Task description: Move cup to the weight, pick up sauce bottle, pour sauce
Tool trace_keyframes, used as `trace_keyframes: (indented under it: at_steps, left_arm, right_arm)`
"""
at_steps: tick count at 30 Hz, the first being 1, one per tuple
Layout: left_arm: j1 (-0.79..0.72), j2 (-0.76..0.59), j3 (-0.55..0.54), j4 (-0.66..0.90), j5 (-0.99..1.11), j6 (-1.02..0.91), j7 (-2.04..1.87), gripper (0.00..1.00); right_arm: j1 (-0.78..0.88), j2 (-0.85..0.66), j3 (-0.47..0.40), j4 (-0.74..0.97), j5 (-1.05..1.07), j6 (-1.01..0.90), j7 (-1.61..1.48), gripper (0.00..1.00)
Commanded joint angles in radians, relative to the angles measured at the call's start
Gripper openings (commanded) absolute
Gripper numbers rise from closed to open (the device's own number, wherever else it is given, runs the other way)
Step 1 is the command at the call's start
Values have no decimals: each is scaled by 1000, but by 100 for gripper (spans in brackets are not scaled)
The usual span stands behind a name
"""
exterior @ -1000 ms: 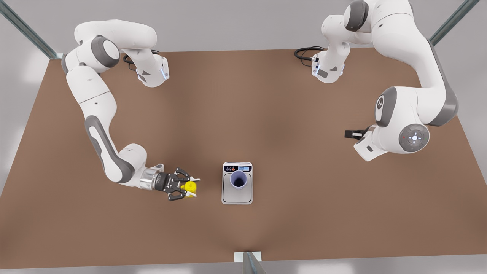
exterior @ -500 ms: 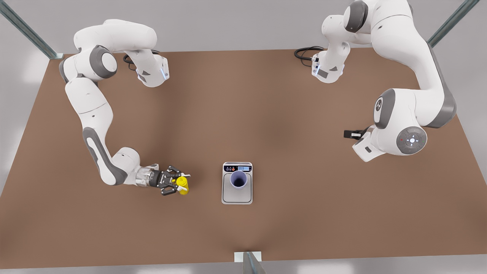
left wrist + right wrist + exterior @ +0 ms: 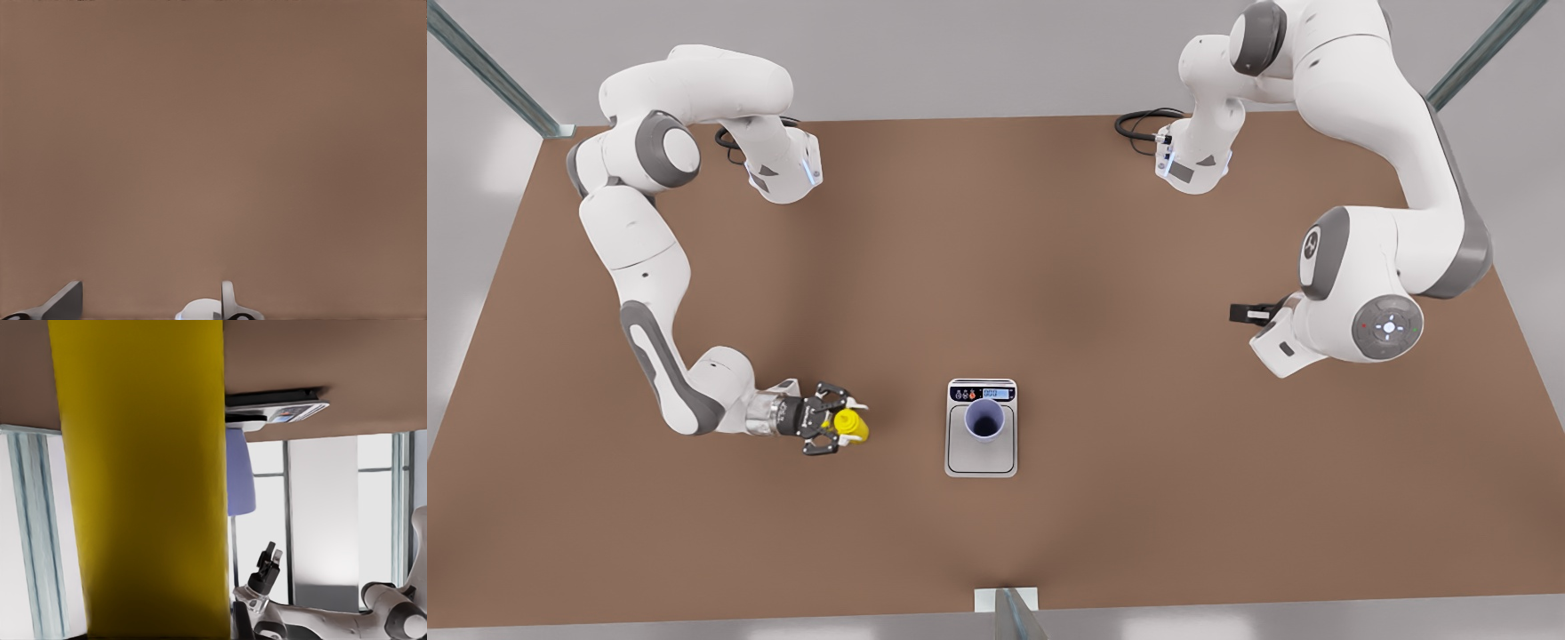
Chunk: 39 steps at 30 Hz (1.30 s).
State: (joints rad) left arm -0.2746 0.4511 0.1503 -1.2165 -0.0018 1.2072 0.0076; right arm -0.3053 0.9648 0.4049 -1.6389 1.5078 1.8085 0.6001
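Right claw point(image 3: 838, 429) at the front view's left, around the sauce bottle point(image 3: 852, 425) — letting go after pouring. Cup point(image 3: 984, 419) upright on the weight point(image 3: 981, 458), mid-tabletop point(image 3: 996, 267). Left claw point(image 3: 1249, 313) waiting far right — fingers spread wide open.

Simulated robot lab cell, not a home. Plain brown table point(image 3: 1049, 267), bare grey walls, metal frame struts point(image 3: 489, 71) at the corners. Two white arms point(image 3: 649, 267) bolted at the far edge, black cable point(image 3: 1138, 124) by the right base.
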Motion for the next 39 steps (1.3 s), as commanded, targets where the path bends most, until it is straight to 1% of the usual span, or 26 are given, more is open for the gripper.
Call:
trace_keyframes:
  at_steps: [1, 16, 21, 23, 28, 31, 34, 35, 37, 38, 39]
  left_arm:
    - [0, 0, 0, 0, 0, 2, 0, 100]
    - [0, 0, 0, 0, 2, -2, 0, 100]
    - [0, 0, 0, 2, 2, 0, 0, 100]
    - [0, 1, 0, 2, 2, -2, 0, 100]
    - [0, 1, 0, 2, 2, 3, 0, 100]
    - [0, 1, 0, 3, 2, 0, 0, 100]
    - [-2, 0, 0, 5, 2, -2, -1, 100]
    - [-2, 0, 0, 5, 2, -2, -1, 100]
    - [-2, 1, 0, 5, 3, 2, -1, 100]
    - [-2, 1, 0, 5, 3, 2, -1, 100]
    - [-2, -2, 0, 8, 2, -2, 0, 100]
  right_arm:
    - [0, 0, 0, -1, 0, 0, -6, 100]
    - [-2, 2, 0, -1, -3, -1, -28, 100]
    - [-28, -9, -24, 2, -43, -3, -20, 100]
    - [-29, -9, -40, 2, -55, -37, -25, 100]
    - [-37, -11, -40, -2, -77, -75, -28, 100]
    - [-38, -15, -81, 4, -121, -95, -23, 100]
    - [-40, -23, -100, 13, -193, -95, -17, 100]
    - [-51, -37, -118, 33, -259, -97, 7, 100]
    - [-51, -106, -204, 108, -446, -192, 17, 100]
    - [-28, -306, -250, 132, -756, -219, 3, 100]
    - [69, -455, -297, 238, -1075, -294, -63, 100]
